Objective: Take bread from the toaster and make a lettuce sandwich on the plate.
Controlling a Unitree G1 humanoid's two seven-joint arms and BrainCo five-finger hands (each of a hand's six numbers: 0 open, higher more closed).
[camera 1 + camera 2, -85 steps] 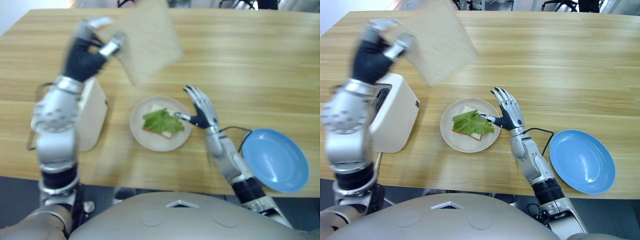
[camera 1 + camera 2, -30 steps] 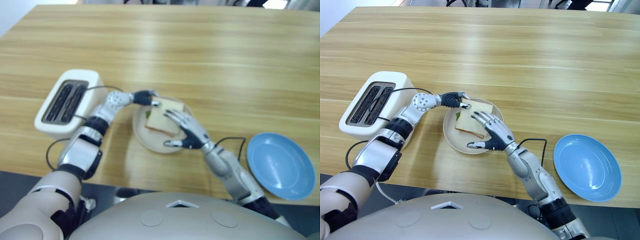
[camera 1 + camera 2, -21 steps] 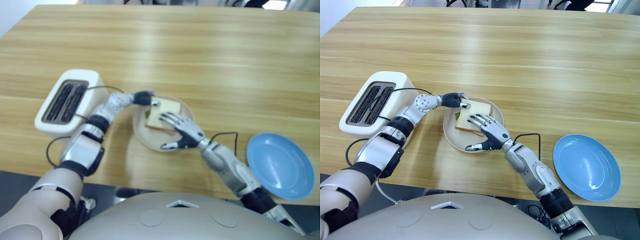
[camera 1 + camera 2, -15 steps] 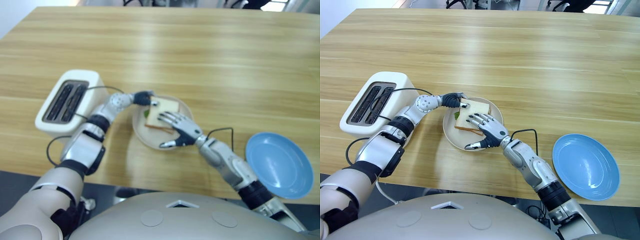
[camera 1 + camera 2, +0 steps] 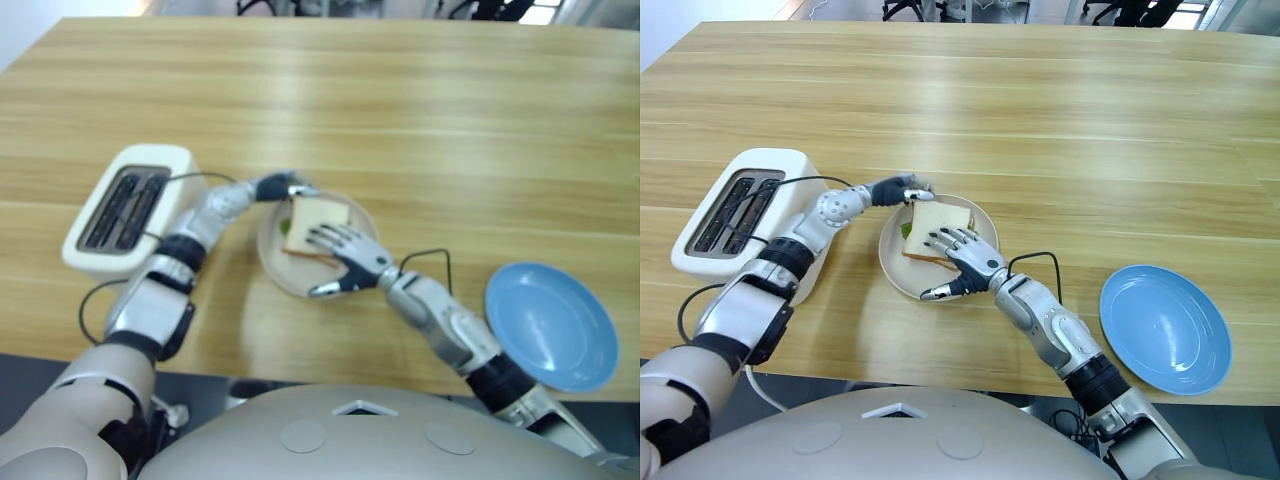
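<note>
The sandwich (image 5: 937,230) lies on the beige plate (image 5: 892,273), right of the toaster (image 5: 730,210). The right hand (image 5: 962,262) rests spread-fingered on its top slice. The left hand (image 5: 895,189) is at its far-left corner, grip unclear.

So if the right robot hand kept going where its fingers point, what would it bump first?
Probably the top bread slice on the plate: fingers of the right robot hand lie at its near edge, contact unclear.
</note>
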